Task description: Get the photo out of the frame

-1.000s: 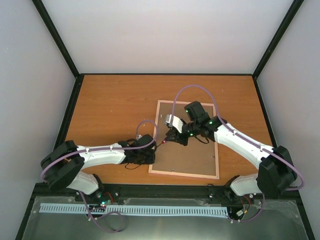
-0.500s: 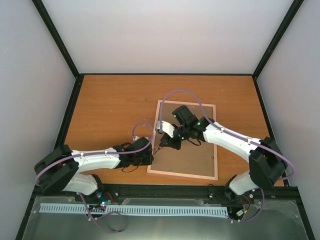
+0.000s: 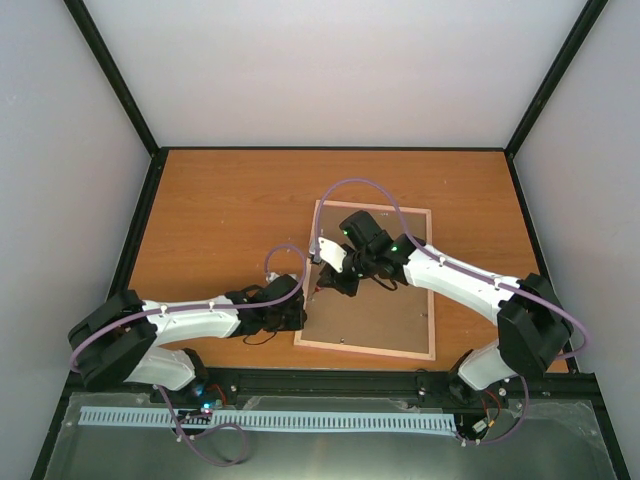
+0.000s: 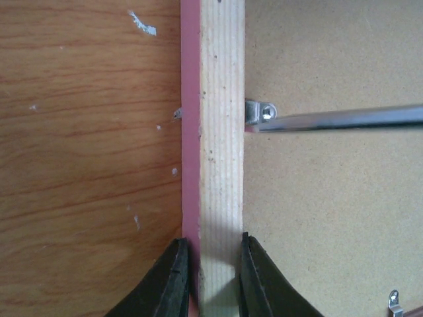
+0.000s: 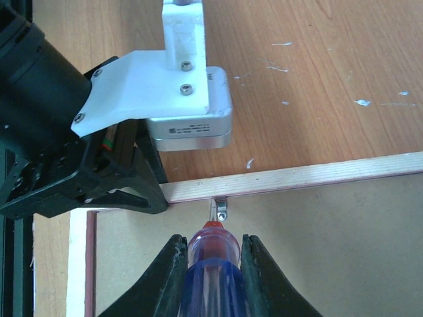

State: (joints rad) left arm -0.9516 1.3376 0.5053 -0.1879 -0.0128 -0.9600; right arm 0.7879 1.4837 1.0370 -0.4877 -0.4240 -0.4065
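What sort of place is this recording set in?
Probably a robot test booth, not a home: plain white walls and black struts enclose one wooden table, with the left arm and right arm bolted at its near edge.

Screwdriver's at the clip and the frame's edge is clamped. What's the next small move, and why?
Probably swivel the metal clip off the backing board with the screwdriver in the right gripper: its tip sits on that clip, the left gripper pins the frame by its rail, and the clip holds the board in.
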